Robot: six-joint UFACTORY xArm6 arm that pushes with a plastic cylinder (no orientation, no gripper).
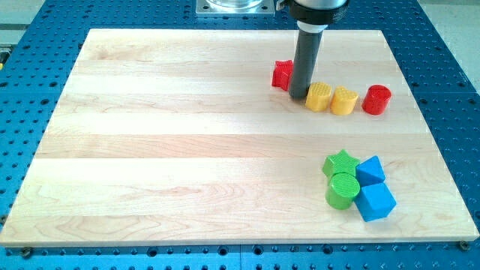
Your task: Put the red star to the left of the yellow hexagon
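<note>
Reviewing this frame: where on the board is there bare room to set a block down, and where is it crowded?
Bare: the whole left half and the middle band between the two clusters. Crowded: the top right row, where my tip sits between the red star and yellow hexagon, then a yellow block and red cylinder; and the lower right green star, green cylinder and two blue blocks.

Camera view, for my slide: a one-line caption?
My tip stands between the red star and the yellow hexagon on the wooden board.
</note>
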